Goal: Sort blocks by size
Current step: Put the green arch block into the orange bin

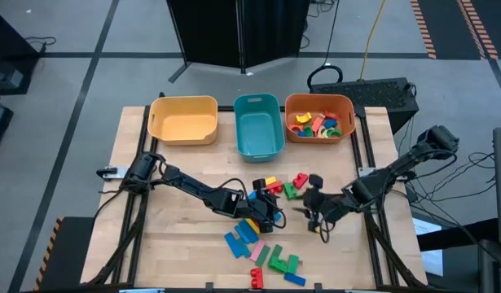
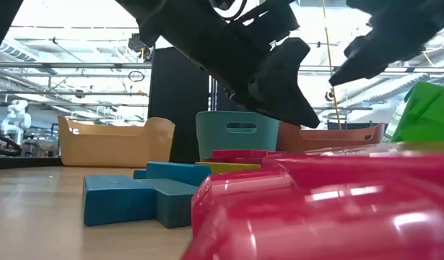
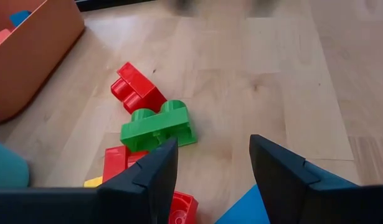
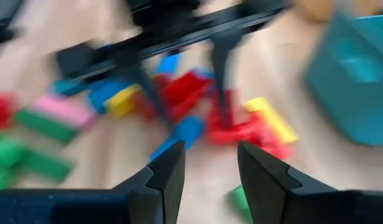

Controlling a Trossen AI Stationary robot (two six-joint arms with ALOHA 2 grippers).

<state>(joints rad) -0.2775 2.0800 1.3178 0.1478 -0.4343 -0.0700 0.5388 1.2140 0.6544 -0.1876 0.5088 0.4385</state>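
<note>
Loose blocks sit scattered mid-table toward the near edge (a few small ones are already in the orange bin). Left gripper reaches low over the pile, fingers apart, holding nothing. Right gripper hovers just beside it, also parted and empty

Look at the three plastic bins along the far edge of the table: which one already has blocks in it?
The orange bin, on the right-arm side, holds small coloured blocks. The yellow bin and teal bin show only bare floors.
</note>
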